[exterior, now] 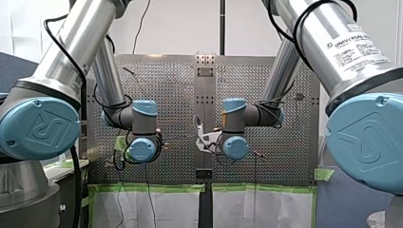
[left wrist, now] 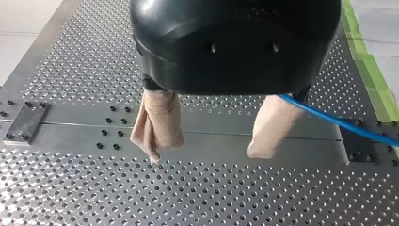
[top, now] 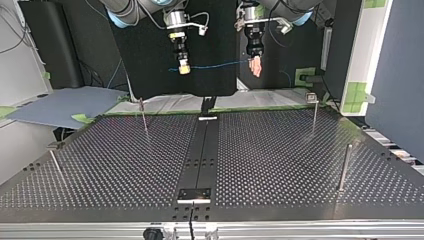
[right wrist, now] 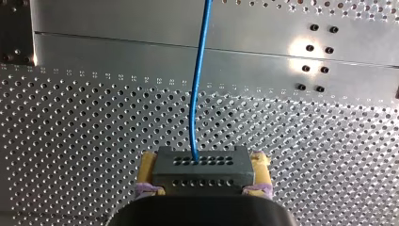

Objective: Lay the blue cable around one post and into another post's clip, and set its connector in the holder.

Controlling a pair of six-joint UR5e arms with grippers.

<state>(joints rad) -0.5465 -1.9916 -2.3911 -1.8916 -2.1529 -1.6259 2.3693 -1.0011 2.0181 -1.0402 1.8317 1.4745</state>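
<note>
Blue cable [right wrist: 195,94] being led from a black connector [right wrist: 202,170], connector being clamped between the right fingers [right wrist: 148,163], left fingers [left wrist: 157,122] being held apart, gripping nothing.

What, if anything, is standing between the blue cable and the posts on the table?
Nothing visible. The blue cable is strung in the air between my right gripper, shut on its connector, and my left gripper, high above the table. Only open space lies between it and the posts.
</note>
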